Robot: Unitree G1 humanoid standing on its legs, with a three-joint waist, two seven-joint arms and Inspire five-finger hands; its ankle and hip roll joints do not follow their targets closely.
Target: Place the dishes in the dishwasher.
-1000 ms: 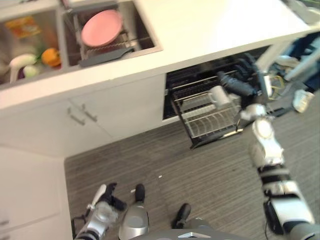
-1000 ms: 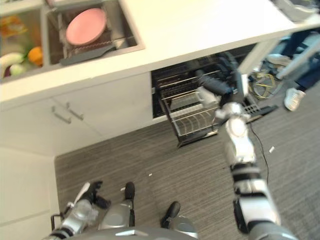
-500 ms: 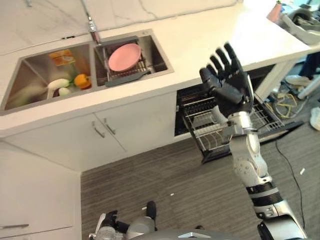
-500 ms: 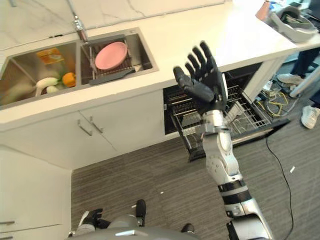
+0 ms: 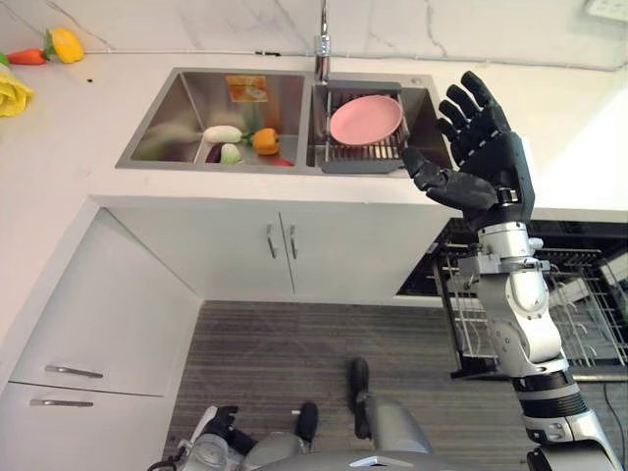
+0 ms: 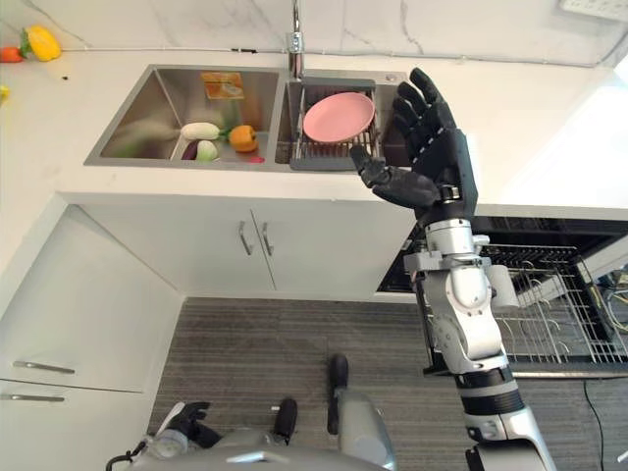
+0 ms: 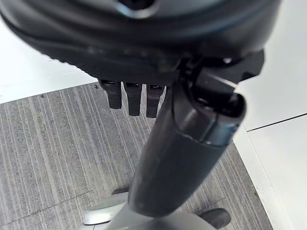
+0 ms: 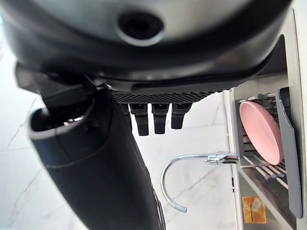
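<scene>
A pink plate (image 5: 365,119) stands tilted in a grey drying rack (image 5: 359,157) inside the right sink basin; it also shows in the right wrist view as the plate (image 8: 261,132). My right hand (image 5: 483,163) is raised in front of the counter edge, just right of that rack, open with fingers spread and holding nothing. The dishwasher's lower rack (image 6: 574,329) is pulled out at the lower right, with a white mug (image 6: 506,287) in it beside my forearm. My left hand (image 7: 139,48) hangs low over the carpet, fingers straight and empty.
The left basin holds a white vegetable (image 5: 223,133) and an orange pepper (image 5: 265,140). A faucet (image 5: 322,44) rises behind the sinks. A yellow pepper (image 5: 64,43) lies on the counter at the far left. White cabinet doors (image 5: 280,245) sit below the sink.
The camera swung from the dishwasher toward the sink. My right hand left the white mug in the dishwasher rack, rose, and now stands open near the plate rack.
</scene>
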